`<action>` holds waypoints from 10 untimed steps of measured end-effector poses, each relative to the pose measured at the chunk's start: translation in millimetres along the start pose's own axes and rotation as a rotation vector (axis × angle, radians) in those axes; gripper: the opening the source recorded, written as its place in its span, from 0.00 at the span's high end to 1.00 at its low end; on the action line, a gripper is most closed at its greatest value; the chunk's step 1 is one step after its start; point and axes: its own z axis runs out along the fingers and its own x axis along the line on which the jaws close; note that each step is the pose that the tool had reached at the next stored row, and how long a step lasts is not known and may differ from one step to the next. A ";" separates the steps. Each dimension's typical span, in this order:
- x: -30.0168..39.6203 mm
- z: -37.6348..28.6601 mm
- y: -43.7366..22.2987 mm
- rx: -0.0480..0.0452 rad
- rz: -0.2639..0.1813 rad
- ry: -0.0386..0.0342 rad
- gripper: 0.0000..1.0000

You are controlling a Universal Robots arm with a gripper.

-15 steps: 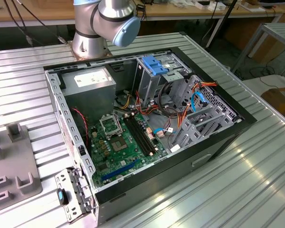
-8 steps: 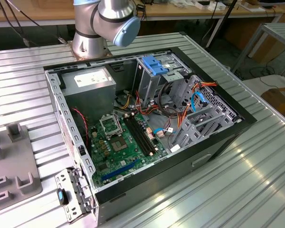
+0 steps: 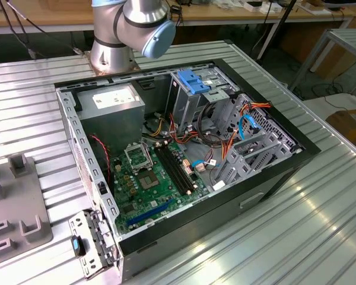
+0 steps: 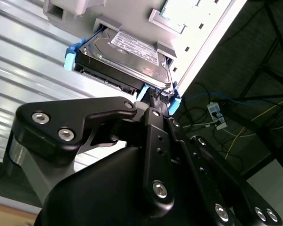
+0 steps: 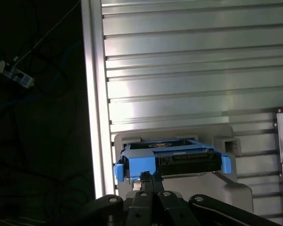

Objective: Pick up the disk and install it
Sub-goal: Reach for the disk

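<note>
Disk (image 4: 127,61), judged dense, rigid and shock-sensitive, is pinched near one end of its blue carrier rail (image 5: 137,165) by the nearly closed gripper (image 5: 149,176), the better hold being judged there.

disk (image 4: 127,56): silver-grey, white label, blue rails | table (image 5: 179,56): ribbed silver | motherboard (image 3: 145,184): green

The computer case (image 3: 267,184) is lying mid-frame on the table (image 3: 296,237), the arm (image 3: 115,50) standing at upper left. The disk (image 4: 132,52) is sitting in a holder (image 4: 127,12).
</note>
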 end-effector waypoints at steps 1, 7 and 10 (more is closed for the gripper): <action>-0.2 1.8 0.0 0.0000 0.000 0.0010 0.89; 0.2 9.0 5.4 0.0005 0.000 0.0060 0.89; 1.5 9.1 6.2 0.0006 0.000 0.0062 0.89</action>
